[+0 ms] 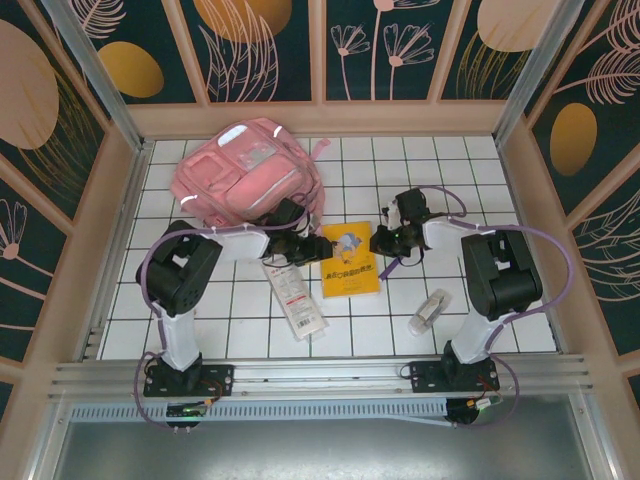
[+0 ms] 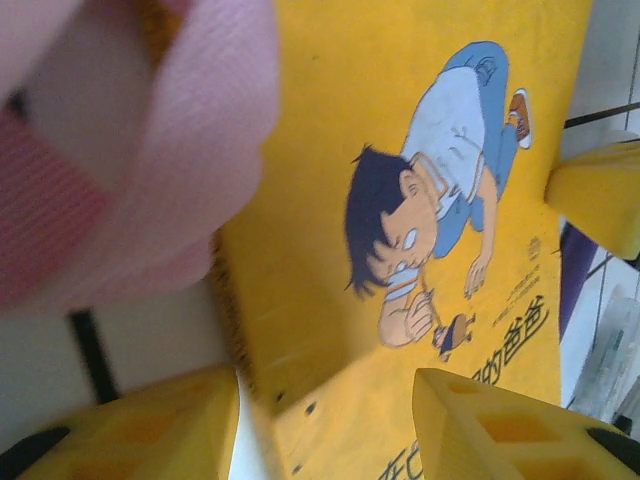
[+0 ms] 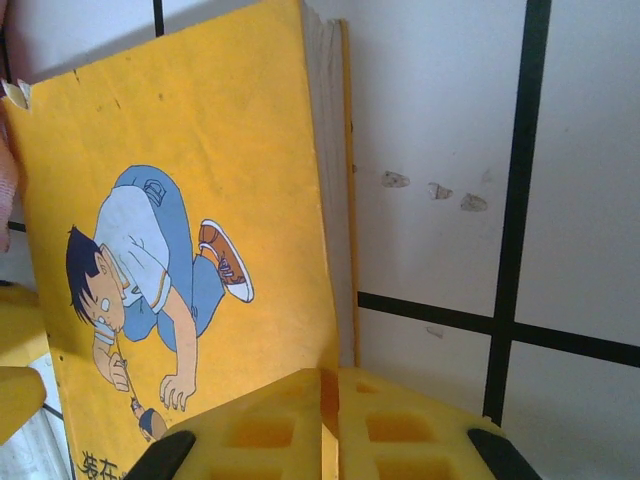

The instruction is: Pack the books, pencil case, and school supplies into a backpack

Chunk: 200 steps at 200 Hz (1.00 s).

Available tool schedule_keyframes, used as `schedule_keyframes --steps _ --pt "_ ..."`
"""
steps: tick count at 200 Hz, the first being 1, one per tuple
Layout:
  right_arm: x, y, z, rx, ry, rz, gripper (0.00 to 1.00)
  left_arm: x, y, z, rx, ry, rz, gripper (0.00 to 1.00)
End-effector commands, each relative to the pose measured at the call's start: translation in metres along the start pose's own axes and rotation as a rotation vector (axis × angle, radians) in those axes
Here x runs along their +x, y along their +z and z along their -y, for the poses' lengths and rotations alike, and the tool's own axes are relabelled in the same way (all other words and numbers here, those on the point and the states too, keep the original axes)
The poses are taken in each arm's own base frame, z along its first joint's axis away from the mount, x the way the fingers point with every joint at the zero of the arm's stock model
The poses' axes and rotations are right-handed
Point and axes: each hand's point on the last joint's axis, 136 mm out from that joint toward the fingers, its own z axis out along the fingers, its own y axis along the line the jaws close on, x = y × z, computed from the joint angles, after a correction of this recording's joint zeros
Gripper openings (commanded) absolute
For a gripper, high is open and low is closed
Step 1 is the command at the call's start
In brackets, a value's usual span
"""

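The yellow book (image 1: pixel 350 262) with its cartoon child lies on the tiled table just right of the pink backpack (image 1: pixel 245 175). My right gripper (image 1: pixel 379 242) (image 3: pixel 337 400) is shut on the book's (image 3: pixel 200 150) right edge, the thin cover pinched between its fingers. At the book's (image 2: pixel 330 150) left edge my left gripper (image 1: pixel 318 248) (image 2: pixel 320 420) stands open, one finger on each side of that edge. The white pencil case (image 1: pixel 295 297) lies below the left gripper. A purple pen (image 1: pixel 390 268) lies by the book's right side and a whitish tube (image 1: pixel 430 312) further right.
Pink backpack fabric (image 2: pixel 150 120) hangs close above my left fingers. Wooden walls (image 1: pixel 125 240) close in the table on three sides. Bare tiles (image 1: pixel 480 170) lie at the back right and along the front between the arm bases.
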Motion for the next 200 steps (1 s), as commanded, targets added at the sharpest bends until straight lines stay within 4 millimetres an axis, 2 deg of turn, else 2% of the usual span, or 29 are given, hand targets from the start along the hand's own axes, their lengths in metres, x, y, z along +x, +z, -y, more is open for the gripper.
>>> schedule_keyframes --steps 1,40,88,100,114,129,136,144,151,163,174,183,200 --pt "0.033 0.008 0.004 -0.025 0.020 -0.105 0.10 -0.001 0.009 0.019 0.095 -0.001 -0.031 0.48" --pt "0.039 0.014 0.006 -0.036 0.024 -0.131 0.08 -0.008 0.002 0.051 0.241 0.012 -0.023 0.48" --pt "0.044 0.017 0.008 -0.046 0.030 -0.135 0.06 -0.019 -0.023 0.085 0.355 0.089 0.047 0.41" --pt "0.044 0.018 0.008 -0.051 0.032 -0.134 0.06 -0.023 -0.023 0.082 0.328 0.079 0.064 0.40" --pt "0.042 0.017 0.004 -0.072 0.023 -0.124 0.06 -0.025 -0.014 0.063 0.227 0.056 0.067 0.37" --pt "0.041 0.014 -0.001 -0.097 0.015 -0.108 0.07 -0.027 -0.006 0.038 0.095 0.040 0.069 0.26" --pt "0.040 0.012 -0.004 -0.108 0.009 -0.095 0.10 -0.029 -0.006 0.033 0.056 0.040 0.076 0.18" --pt "0.037 0.008 -0.008 -0.121 -0.005 -0.071 0.17 -0.031 -0.010 0.036 0.058 0.053 0.090 0.11" --pt "0.035 0.003 -0.011 -0.131 -0.019 -0.040 0.23 -0.034 -0.015 0.043 0.077 0.061 0.106 0.06" --pt "0.026 -0.010 -0.016 -0.131 -0.048 0.035 0.27 -0.040 -0.029 0.062 0.128 0.083 0.136 0.00" --pt "0.015 -0.024 -0.022 -0.135 -0.074 0.114 0.32 -0.049 -0.046 0.083 0.169 0.113 0.176 0.00" --pt "0.002 -0.038 -0.026 -0.121 -0.085 0.190 0.41 -0.058 -0.063 0.098 0.187 0.137 0.230 0.00" --pt "-0.024 -0.070 -0.034 -0.087 -0.075 0.343 0.53 -0.079 -0.093 0.114 0.172 0.153 0.356 0.00"
